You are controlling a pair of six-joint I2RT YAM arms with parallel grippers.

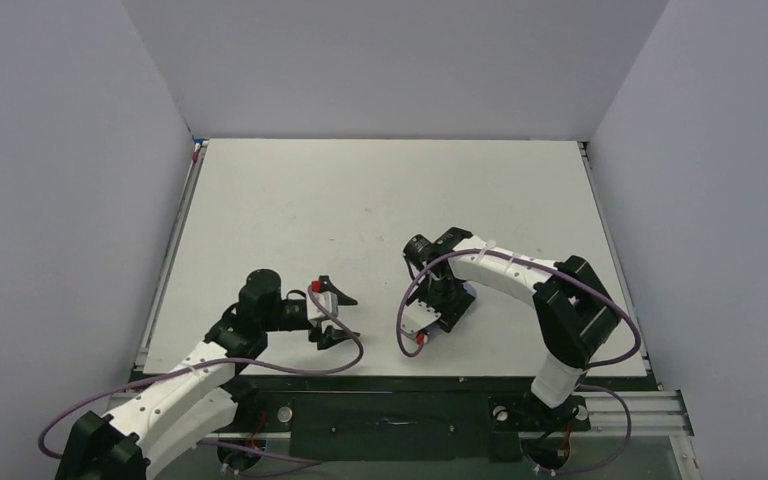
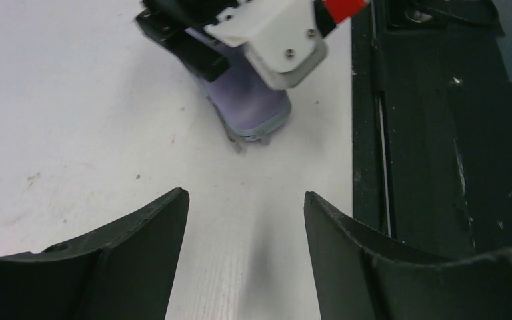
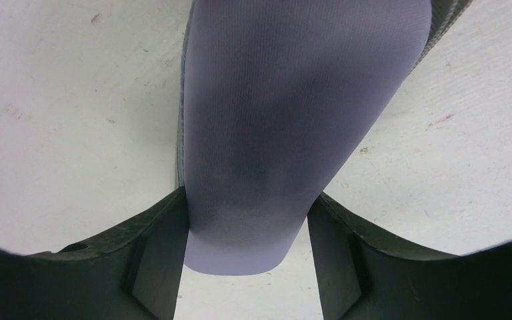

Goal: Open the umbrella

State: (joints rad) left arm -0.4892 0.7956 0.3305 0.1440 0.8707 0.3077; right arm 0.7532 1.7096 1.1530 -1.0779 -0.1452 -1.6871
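A lilac zipped pouch (image 3: 293,113) with a grey rim stands on the white table (image 1: 360,200). My right gripper (image 3: 248,200) is shut on it, with one finger pressed against each side. In the left wrist view the same pouch (image 2: 250,107) shows under the right gripper's white housing, close to the table's near edge. My left gripper (image 2: 247,200) is open just left of it, pointing at it, with only bare table between its fingers. In the top view the left gripper (image 1: 343,318) is a short gap from the right gripper (image 1: 443,300). The umbrella is hidden from every view.
A black metal rail (image 2: 440,167) runs along the table's near edge, right beside the pouch. Grey walls enclose the table on three sides. Purple cables (image 1: 360,350) loop off both arms near the front edge.
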